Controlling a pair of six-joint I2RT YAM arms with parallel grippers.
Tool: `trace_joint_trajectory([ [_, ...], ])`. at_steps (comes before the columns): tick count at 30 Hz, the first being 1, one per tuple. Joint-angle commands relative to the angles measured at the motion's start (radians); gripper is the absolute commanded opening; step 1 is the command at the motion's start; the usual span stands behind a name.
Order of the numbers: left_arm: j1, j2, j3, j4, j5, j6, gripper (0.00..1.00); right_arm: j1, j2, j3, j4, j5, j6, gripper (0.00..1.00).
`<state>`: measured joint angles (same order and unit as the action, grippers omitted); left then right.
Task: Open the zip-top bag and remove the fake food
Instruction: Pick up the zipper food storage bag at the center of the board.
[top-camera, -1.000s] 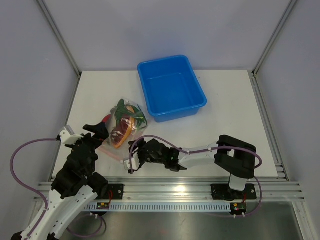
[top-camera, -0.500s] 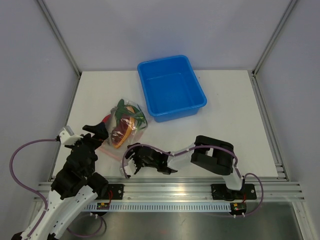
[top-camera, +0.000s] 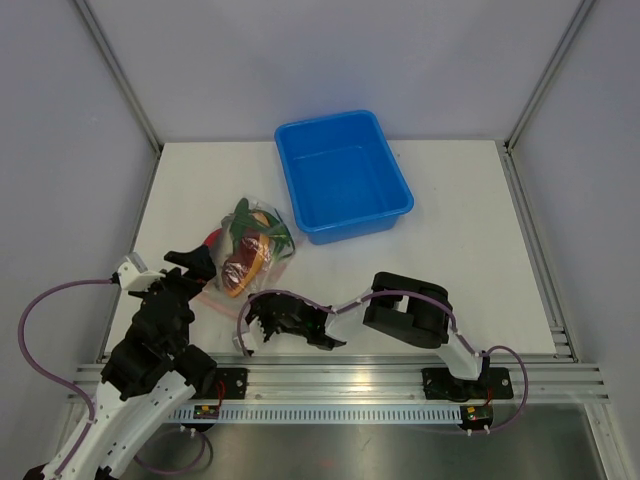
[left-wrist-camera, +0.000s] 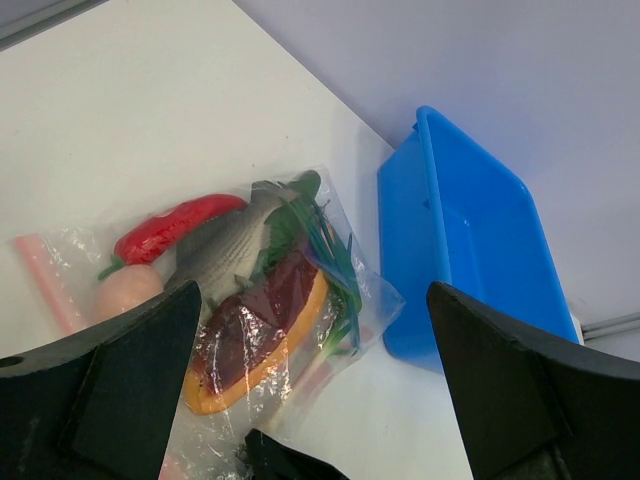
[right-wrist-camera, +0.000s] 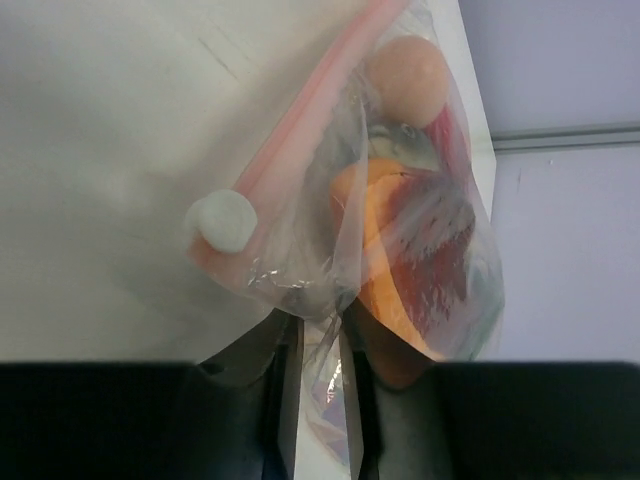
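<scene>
The zip-top bag (top-camera: 243, 262) lies on the white table left of centre, with the fake food inside: a red chilli (left-wrist-camera: 175, 228), a grey fish (left-wrist-camera: 225, 245), a pale egg (left-wrist-camera: 125, 290), a dark red slab of meat with an orange rim (left-wrist-camera: 255, 345) and green leaves. Its pink zip strip (right-wrist-camera: 300, 140) carries a white slider (right-wrist-camera: 222, 222). My right gripper (right-wrist-camera: 320, 370) sits low at the bag's near corner (top-camera: 250, 322), jaws drawn close with clear bag film pinched between them. My left gripper (left-wrist-camera: 315, 400) hovers wide open just left of the bag (top-camera: 195, 265), holding nothing.
An empty blue tub (top-camera: 343, 187) stands behind and to the right of the bag. The right arm stretches low along the table's near edge. Grey walls and aluminium rails bound the table on all sides.
The right gripper has slid left along the near edge to the bag's corner and narrowed its jaws onto the plastic. The left arm and the bag have stayed put.
</scene>
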<state>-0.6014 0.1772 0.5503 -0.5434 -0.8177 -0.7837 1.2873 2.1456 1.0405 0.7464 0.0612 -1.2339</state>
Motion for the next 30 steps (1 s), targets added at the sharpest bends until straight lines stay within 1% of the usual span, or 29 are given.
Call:
trace_joint_trajectory([
  [1,-0.001,-0.01,0.026,0.023,-0.029,-0.002,0.99,0.01,-0.004,0.035,0.103,-0.018,0.022,0.25],
  [2,-0.001,-0.008,0.026,0.025,-0.029,0.0,0.99,0.01,-0.015,0.033,0.11,-0.024,0.031,0.21],
  [3,-0.001,-0.007,0.026,0.023,-0.029,0.001,0.99,0.01,-0.019,0.027,0.113,-0.029,0.054,0.1],
  [5,-0.001,-0.007,0.025,0.025,-0.029,0.003,0.99,0.01,-0.049,0.024,0.113,-0.038,0.091,0.04],
  [6,-0.001,-0.007,0.025,0.026,-0.029,0.004,0.99,0.01,-0.058,0.023,0.113,-0.037,0.143,0.0],
  [7,-0.001,-0.005,0.025,0.029,-0.028,0.014,0.99,0.01,-0.084,0.026,0.11,-0.037,0.178,0.0],
  [8,-0.001,-0.005,0.022,0.031,-0.029,0.017,0.99,0.009,-0.098,0.027,0.104,-0.037,0.25,0.0],
  [11,-0.001,0.004,0.019,0.048,-0.028,0.038,0.99,0.009,-0.151,0.044,0.029,-0.057,0.335,0.0],
  [12,-0.001,0.01,0.016,0.052,-0.02,0.046,0.99,0.009,-0.167,0.059,-0.025,-0.058,0.403,0.0],
  [14,-0.001,0.013,0.014,0.063,-0.012,0.06,0.99,0.009,-0.21,0.069,-0.076,-0.057,0.48,0.0],
  [21,-0.001,0.004,0.002,0.102,0.031,0.11,0.99,0.006,-0.311,0.092,-0.212,-0.046,0.677,0.0],
  [23,-0.001,-0.014,-0.004,0.115,0.049,0.126,0.99,0.006,-0.337,0.092,-0.232,-0.015,0.743,0.0],
  [25,-0.001,-0.031,-0.007,0.122,0.072,0.141,0.99,-0.002,-0.36,0.108,-0.295,-0.018,0.783,0.0],
  [26,-0.001,-0.056,-0.012,0.131,0.081,0.149,0.99,-0.003,-0.365,0.128,-0.345,-0.009,0.831,0.0],
  [29,-0.001,-0.103,-0.036,0.172,0.143,0.193,0.99,-0.019,-0.38,0.18,-0.467,-0.029,0.917,0.0],
  [30,-0.001,-0.137,-0.046,0.184,0.182,0.216,0.99,-0.025,-0.382,0.191,-0.491,-0.031,0.942,0.0],
])
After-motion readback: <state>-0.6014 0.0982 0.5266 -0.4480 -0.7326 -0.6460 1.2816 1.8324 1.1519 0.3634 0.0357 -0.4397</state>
